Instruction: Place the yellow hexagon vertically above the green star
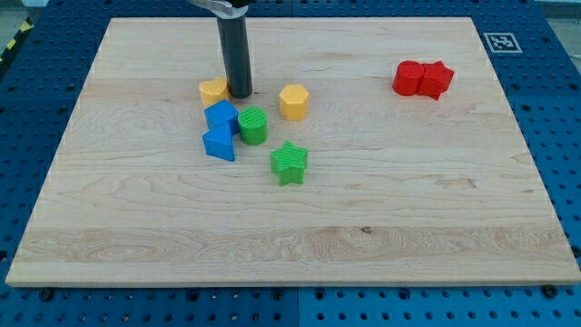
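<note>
Board: you see a pale wooden board (300,227).
Yellow hexagon (293,102): above the green star (290,163).
My tip (241,94): left of the hexagon; plain rod, no jaws.

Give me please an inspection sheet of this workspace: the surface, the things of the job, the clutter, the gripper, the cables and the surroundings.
Surface: pale wooden board, flat; a small dark knot toward the view's bottom.
Job's things: yellow hexagon lies above and slightly right of the green star, apart from it.
Clutter: a second yellow block; blue cube touching a blue triangle; green cylinder beside the blue cube; two red blocks touching each other at the view's upper right.
Grippers: none; my tip stands just right of the second yellow block, left of the yellow hexagon.
Cables: nothing seen.
Surroundings: blue perforated table; a black-and-white marker tag on it, just right of the board's upper right corner.
</note>
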Action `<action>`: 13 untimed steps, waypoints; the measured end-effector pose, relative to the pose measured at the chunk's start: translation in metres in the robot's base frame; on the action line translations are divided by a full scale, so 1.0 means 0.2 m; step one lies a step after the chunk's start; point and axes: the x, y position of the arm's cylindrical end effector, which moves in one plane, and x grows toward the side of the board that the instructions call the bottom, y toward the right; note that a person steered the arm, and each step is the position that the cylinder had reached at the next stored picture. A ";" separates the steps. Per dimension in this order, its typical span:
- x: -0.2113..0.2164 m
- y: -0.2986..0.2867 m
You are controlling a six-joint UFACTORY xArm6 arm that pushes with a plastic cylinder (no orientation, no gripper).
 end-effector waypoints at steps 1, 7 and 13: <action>-0.19 -0.01; -0.01 -0.02; 0.11 0.41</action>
